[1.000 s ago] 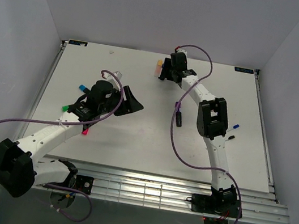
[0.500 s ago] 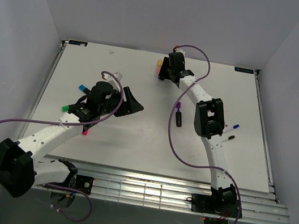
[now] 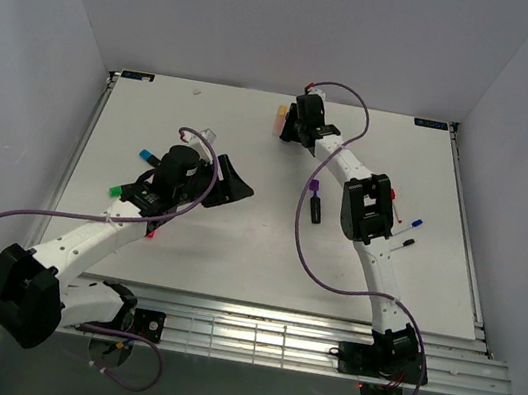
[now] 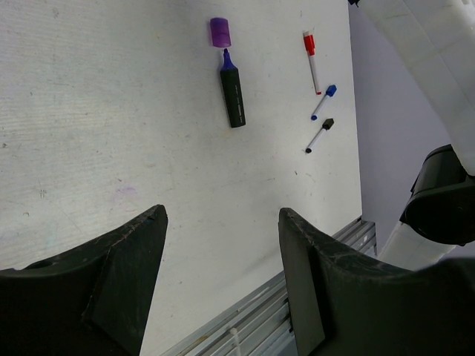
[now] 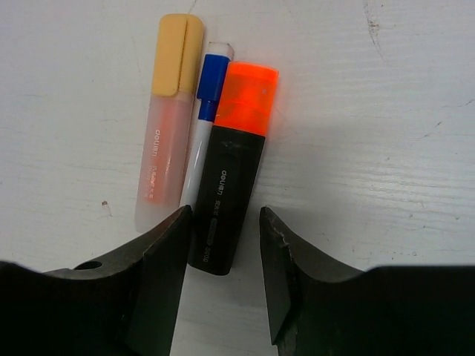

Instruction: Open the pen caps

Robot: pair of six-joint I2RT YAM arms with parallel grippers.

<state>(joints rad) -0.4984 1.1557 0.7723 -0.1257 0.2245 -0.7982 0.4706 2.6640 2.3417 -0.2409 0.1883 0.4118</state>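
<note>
With my right gripper (image 5: 223, 288) spread astride the black marker barrel (image 5: 226, 200), its stubby orange plastic cap (image 5: 250, 98) at upper centre of frame, I fear also pinching the slim blue-capped white pen (image 5: 199, 152) touching alongside.

Orange cap (image 5: 251, 99) fitted on, purple cap (image 4: 220, 32) lying detached

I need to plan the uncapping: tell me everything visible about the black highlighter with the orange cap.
The black plastic highlighter lies flat on the white table, its translucent orange cap on. White lettering runs along the barrel. A thin blue-capped white pen touches one side. The highlighter's rear end sits between the open fingers of the right tool, a gap showing beside it.
</note>
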